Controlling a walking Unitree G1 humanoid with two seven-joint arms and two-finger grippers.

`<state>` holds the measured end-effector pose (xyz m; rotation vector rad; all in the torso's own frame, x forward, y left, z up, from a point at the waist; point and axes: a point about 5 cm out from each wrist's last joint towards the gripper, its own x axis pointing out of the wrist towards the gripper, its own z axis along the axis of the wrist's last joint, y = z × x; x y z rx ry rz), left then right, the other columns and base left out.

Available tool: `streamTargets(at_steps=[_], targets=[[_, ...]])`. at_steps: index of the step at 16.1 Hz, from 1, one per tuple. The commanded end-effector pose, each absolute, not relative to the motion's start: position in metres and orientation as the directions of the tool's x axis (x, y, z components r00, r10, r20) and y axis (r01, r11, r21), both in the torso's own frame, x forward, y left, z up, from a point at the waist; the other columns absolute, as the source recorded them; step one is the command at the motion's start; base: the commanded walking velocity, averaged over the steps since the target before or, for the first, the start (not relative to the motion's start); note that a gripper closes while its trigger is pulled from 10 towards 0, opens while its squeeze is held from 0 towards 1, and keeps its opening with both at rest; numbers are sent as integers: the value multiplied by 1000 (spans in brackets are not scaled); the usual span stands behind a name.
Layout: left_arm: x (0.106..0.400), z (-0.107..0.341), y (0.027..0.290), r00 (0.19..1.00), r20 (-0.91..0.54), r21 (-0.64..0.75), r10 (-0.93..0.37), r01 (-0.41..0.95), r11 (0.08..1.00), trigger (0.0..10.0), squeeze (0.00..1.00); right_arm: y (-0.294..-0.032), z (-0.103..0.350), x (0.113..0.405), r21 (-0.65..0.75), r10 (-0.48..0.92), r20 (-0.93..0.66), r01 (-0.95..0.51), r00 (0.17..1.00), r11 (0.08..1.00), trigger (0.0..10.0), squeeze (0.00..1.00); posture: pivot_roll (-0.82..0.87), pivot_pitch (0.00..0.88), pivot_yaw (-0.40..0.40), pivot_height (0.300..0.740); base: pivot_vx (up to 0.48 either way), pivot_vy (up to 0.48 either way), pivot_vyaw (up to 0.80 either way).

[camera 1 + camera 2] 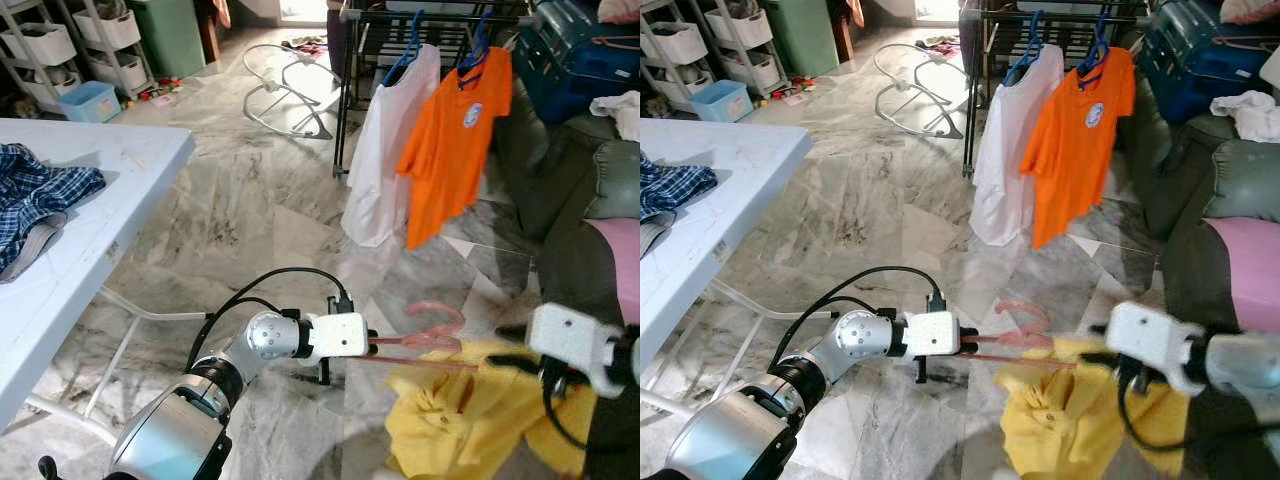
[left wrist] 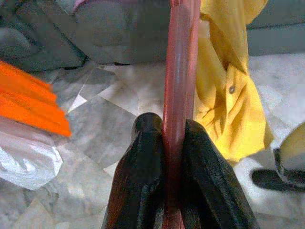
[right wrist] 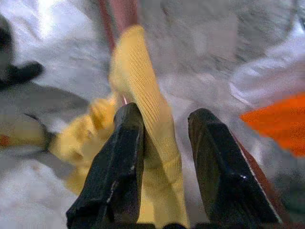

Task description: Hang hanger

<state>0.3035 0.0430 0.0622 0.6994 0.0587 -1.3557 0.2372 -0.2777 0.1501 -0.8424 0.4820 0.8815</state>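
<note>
My left gripper (image 1: 374, 345) is shut on the straight bar of a pink hanger (image 1: 435, 322), held high over the marble floor; the left wrist view shows the bar (image 2: 181, 57) pinched between both black fingers. A yellow shirt (image 1: 470, 415) hangs bunched from the hanger's far end. My right gripper (image 1: 512, 362) is at the shirt's upper edge. In the right wrist view the ribbed yellow collar (image 3: 138, 76) runs taut between its fingers (image 3: 128, 143). A dark clothes rack (image 1: 440, 12) stands ahead. It carries a white garment (image 1: 385, 160) and an orange T-shirt (image 1: 450, 140) on blue hangers.
A white folding table (image 1: 90, 210) with a blue plaid cloth (image 1: 35, 190) stands at my left. A grey sofa (image 1: 560, 170) with a pink cushion lies to the right. A wire bouncer frame (image 1: 285, 85) and storage shelves (image 1: 60, 40) stand farther back.
</note>
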Motion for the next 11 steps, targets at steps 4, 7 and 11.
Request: streamTargets(at_steps=[4,7,11], targets=[[303,56,52,324,-381,370,-866,912,178,0,0,-290,170,257,-622,383,-599,-709,704,331,10000,1000,-140,53,5,740,0,0,0],[304,52,56,385,-359,317,-850,907,277,0,0,-292,186,263,-719,342,-493,-596,800,357,10000,1000,-141,53,3,740,0,0,0],[302,49,54,404,-344,295,-848,903,311,0,0,-295,189,263,-765,329,-394,-505,858,400,10000,1000,-153,48,11,740,0,0,0]])
